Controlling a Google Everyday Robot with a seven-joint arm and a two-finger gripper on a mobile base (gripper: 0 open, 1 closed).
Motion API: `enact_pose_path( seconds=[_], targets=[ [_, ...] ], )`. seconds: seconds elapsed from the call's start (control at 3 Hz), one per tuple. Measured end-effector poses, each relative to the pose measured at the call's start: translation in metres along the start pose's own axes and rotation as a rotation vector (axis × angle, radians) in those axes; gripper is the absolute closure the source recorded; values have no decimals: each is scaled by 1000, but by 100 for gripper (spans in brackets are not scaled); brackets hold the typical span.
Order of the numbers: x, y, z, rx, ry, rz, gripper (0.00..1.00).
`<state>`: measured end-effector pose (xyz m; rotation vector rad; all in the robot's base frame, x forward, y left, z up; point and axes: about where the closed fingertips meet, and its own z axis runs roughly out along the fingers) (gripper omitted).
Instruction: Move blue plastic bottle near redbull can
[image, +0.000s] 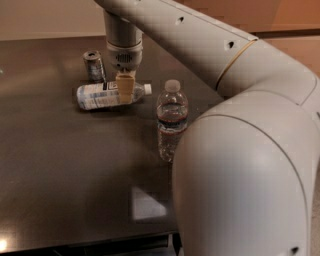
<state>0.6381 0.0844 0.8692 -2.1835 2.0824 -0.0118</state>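
The blue plastic bottle lies on its side on the dark table, white cap pointing right. The redbull can stands upright just behind the bottle's left half, a small gap between them. My gripper comes straight down from the arm's wrist onto the bottle's neck end, with its tan tip in front of the bottle.
A clear water bottle with a dark label band stands upright to the right of the blue one. My arm's large white elbow fills the right front of the view. The table's front edge runs along the bottom.
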Motion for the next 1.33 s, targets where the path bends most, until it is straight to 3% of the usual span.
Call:
enact_pose_path(
  seconds=[0.67, 1.0, 1.33],
  targets=[
    [0, -1, 5, 0, -10, -3, 13],
    [-2, -4, 7, 8, -18, -4, 0],
    [-2, -4, 7, 8, -18, -4, 0]
  ],
)
